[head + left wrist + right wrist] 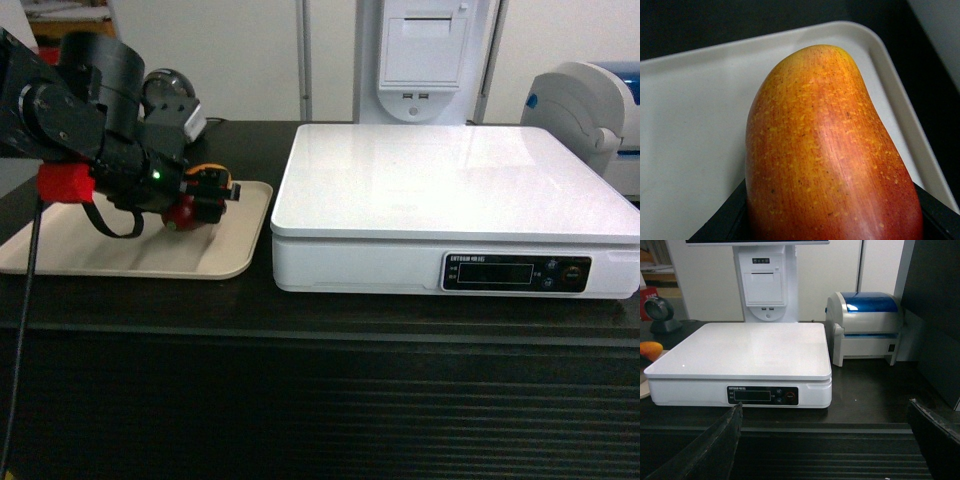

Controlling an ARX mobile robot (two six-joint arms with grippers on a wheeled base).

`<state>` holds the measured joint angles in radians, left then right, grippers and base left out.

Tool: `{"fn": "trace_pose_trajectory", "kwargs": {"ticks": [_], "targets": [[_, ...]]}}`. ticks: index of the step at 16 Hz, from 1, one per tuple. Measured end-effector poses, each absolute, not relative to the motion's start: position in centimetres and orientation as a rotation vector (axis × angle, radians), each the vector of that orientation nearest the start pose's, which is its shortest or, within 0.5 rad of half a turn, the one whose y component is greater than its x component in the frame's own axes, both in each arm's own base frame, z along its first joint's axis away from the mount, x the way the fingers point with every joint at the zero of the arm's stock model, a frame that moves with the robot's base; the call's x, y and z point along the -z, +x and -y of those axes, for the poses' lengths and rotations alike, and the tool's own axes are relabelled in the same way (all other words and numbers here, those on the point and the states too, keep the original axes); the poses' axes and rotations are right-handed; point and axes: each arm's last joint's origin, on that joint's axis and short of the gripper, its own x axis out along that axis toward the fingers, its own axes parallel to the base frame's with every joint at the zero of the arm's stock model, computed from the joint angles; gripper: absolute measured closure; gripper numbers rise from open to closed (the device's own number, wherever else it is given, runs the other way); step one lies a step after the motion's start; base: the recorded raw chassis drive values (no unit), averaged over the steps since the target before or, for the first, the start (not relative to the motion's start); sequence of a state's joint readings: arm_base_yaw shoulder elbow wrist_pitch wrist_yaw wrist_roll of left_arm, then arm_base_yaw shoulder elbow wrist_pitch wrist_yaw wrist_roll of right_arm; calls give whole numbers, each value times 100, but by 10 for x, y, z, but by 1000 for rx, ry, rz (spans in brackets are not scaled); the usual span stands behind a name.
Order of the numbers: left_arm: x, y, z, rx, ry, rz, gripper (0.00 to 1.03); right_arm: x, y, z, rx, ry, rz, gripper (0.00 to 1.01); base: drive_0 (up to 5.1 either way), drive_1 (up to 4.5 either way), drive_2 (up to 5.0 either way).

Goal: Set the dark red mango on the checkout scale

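The dark red mango [825, 150], orange toward its tip, rests low over the beige tray [690, 100] and fills the left wrist view. My left gripper [832, 222] is shut on the mango, with a black jaw pressed against each side of it. From the head camera the left gripper [205, 195] sits over the tray [60, 245], and a red patch of mango [180, 212] shows under it and an orange patch above its fingers. The white scale [450, 180] stands right of the tray with its platform bare. My right gripper [825, 440] hangs open in front of the scale [745, 347], holding nothing.
A white and blue label printer [865, 325] stands right of the scale. A white receipt printer column [425, 50] rises behind it. A barcode scanner [657, 312] sits at the back left. The dark counter's front edge [320, 335] runs just before the scale.
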<state>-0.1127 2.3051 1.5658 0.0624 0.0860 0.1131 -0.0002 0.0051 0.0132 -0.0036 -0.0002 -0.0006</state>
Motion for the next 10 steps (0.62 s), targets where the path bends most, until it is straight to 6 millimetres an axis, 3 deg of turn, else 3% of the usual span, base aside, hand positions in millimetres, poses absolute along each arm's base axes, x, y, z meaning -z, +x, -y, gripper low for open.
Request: {"fn": "trace_pose_trajectory", "kwargs": {"ticks": [3,6,8,10], "targets": [[-178,456,80,302,111,-524,40,-167,97,0,0,-1,4,3,0,0,0],[-222,421,122,432,55,-414,41,-167,97,0,0,-1,4,3,0,0,0],[-241,403,153,520,18,-366,41,-167,97,0,0,-1,4,3,0,0,0],[-245,390,183,576,6,-370,41,-167,97,0,0,-1,4,3,0,0,0]]}}
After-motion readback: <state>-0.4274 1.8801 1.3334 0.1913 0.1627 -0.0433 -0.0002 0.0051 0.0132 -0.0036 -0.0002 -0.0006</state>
